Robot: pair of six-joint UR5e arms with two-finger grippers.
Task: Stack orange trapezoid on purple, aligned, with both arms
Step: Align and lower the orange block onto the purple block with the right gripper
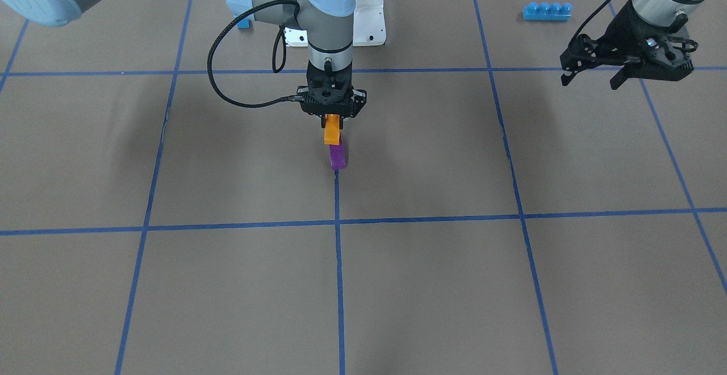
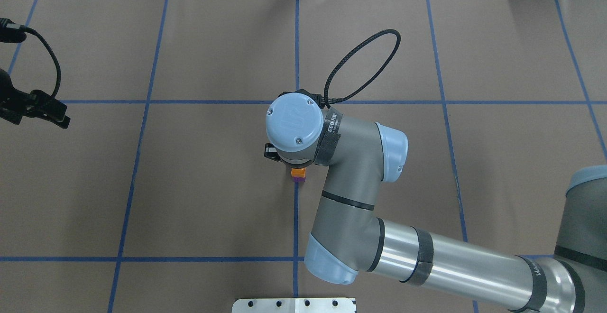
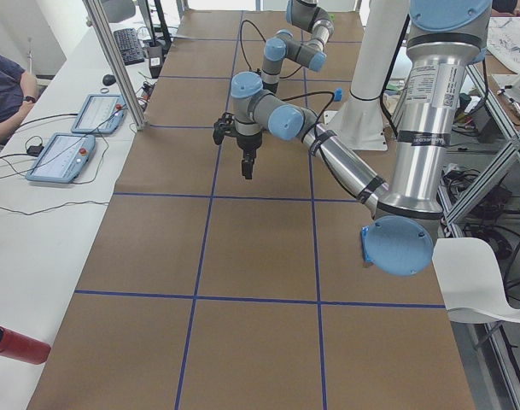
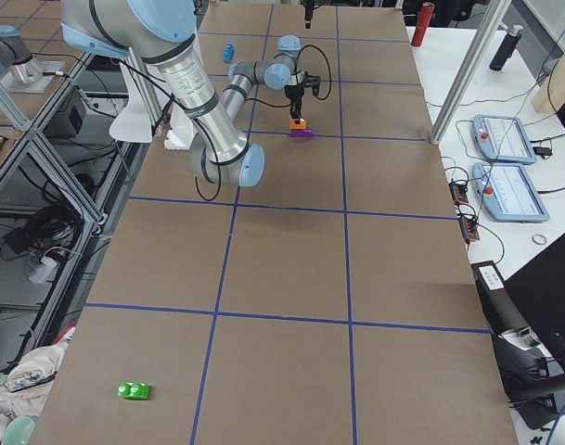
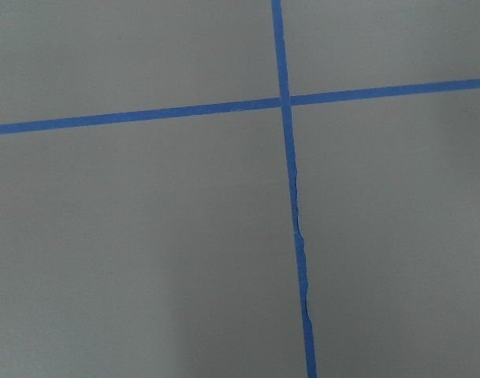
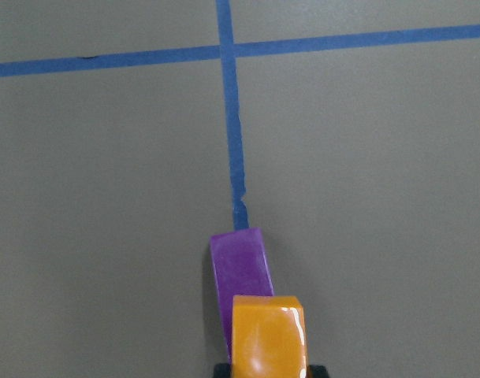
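Observation:
The orange trapezoid (image 1: 332, 132) is held in my right gripper (image 1: 333, 118), which points straight down near the table's middle and is shut on it. The purple block (image 1: 338, 157) stands on the table directly under it, on a blue tape line. The orange's lower edge meets the purple's top; I cannot tell whether it is seated. In the right wrist view the orange (image 6: 267, 335) overlaps the purple (image 6: 240, 264), offset slightly to one side. My left gripper (image 1: 593, 76) is open and empty, hovering far off to the side. The left wrist view shows only bare table.
A long blue four-stud brick (image 1: 547, 11) lies behind my left gripper. A small blue block (image 1: 245, 23) sits beside the white base pedestal (image 1: 372, 23). A green toy (image 4: 134, 390) lies far off at the table's right end.

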